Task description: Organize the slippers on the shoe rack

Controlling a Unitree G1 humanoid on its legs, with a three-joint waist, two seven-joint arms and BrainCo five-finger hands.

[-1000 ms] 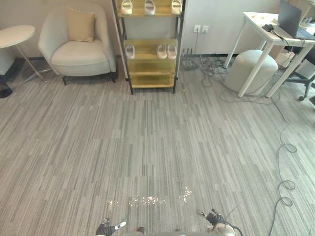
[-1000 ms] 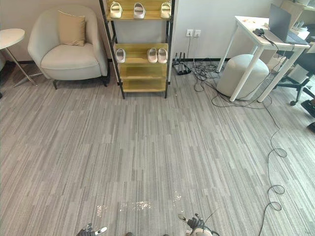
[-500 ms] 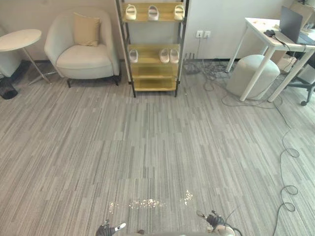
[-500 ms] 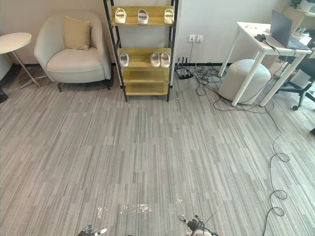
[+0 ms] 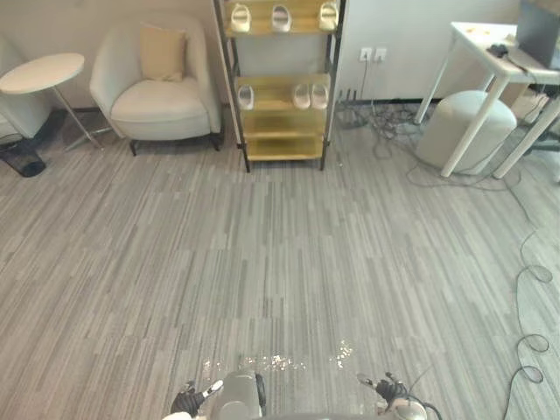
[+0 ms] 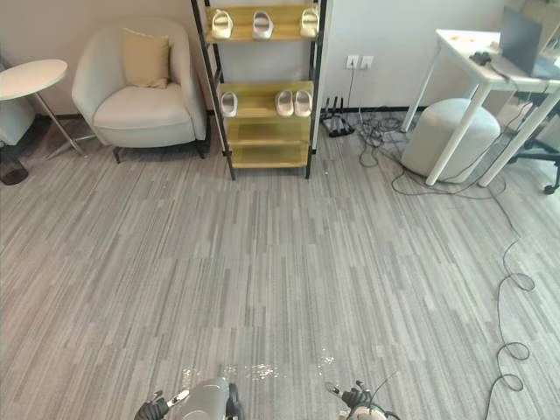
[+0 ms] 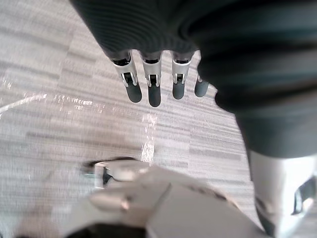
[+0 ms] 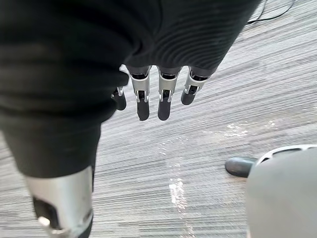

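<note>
Pale rounded slippers point(image 6: 289, 102) on the wooden, black-framed shoe rack point(image 6: 267, 156) at 12 o'clock — left hand point(image 7: 150, 85) and right hand point(image 8: 152, 95) hang straight-fingered, empty.

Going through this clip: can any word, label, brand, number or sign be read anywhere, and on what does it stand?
None can be read. The slippers, the shoe rack, the wall sockets and the laptop show no legible print. Any marks on them are too small to tell.

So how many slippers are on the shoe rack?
6: three slippers on the upper shelf, three on the shelf below. More may hide above the view.
</note>
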